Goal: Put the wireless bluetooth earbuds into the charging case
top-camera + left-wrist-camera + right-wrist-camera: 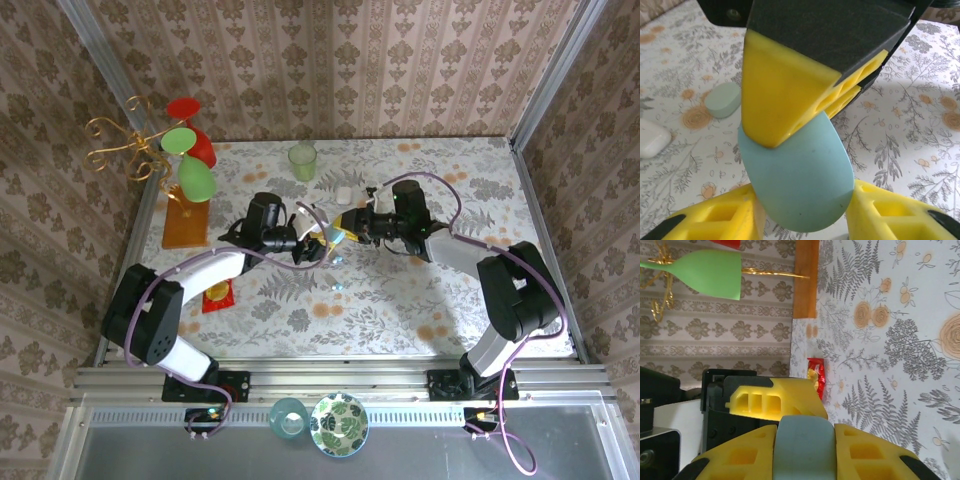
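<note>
1. The left gripper (805,202) is letting go of the light blue charging case (800,170). Its two yellow fingers (715,220) are opening on both sides of the rounded body.
2. The right gripper (804,437) is closed on the same case from the opposite side. In the right wrist view the blue-grey body fills the gap between its two pads. In the left wrist view one of its yellow fingers lies on the upper edge of the case.
3. In the top view the two grippers meet tip to tip over the middle of the table, with the case between them. The case is clear of the flowered tablecloth (450,290), but I cannot tell whether its lid is open.
4. The earbuds (336,286) appear as tiny pale blue pieces on the cloth, near the grippers and on the side of the arm bases. They are too small to count.
5. A green case (722,99) and a white case (650,137) lie on the cloth beside the held case, near each other but apart.
6. Further out, a red packet (816,377) lies on the cloth beside the left arm.
7. At the far left of the table is an orange wooden base (806,277) with a gold stand that carries a green glass (705,267).
8. A pale green cup (302,160) stands upright near the far edge.
</note>
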### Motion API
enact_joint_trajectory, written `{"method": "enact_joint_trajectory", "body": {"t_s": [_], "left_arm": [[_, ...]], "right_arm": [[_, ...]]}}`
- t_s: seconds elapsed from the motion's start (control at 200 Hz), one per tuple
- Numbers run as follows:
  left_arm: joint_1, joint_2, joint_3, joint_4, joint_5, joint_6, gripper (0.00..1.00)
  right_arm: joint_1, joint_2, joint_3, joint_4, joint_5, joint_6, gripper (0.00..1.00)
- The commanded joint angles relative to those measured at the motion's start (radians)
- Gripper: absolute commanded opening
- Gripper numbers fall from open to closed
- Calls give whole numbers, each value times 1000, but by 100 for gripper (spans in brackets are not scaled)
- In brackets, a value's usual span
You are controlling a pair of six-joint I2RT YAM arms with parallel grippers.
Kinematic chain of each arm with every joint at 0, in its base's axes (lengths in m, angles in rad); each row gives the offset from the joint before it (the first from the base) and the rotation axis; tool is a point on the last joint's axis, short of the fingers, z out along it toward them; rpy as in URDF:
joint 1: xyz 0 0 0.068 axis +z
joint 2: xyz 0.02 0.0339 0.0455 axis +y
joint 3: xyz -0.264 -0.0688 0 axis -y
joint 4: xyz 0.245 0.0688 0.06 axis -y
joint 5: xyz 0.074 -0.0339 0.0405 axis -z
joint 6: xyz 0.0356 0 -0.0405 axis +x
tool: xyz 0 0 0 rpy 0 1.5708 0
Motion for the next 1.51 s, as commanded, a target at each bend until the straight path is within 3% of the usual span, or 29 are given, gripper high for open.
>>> {"method": "enact_joint_trajectory", "body": {"t_s": [0.0,0.145,0.28,0.515,0.865,1.115,1.5], "left_arm": [[-5,-46,-61,210,4,-82,50],[-5,-72,-161,533,-22,-210,66],[-4,-78,-241,824,-128,-318,80],[-10,-42,-264,1059,-196,-408,79],[-62,-5,-226,1071,-226,-364,73],[-70,-10,-214,1070,-217,-360,62],[-74,-27,-215,1070,-207,-362,63]], "right_arm": [[-5,-37,-35,112,-2,80,18],[-14,-62,-83,305,5,238,17],[-15,-65,-114,519,16,418,17],[-1,-102,-150,703,108,581,16],[46,-130,-147,746,164,608,16],[64,-122,-145,754,165,608,16],[64,-107,-145,740,178,597,16]]}}
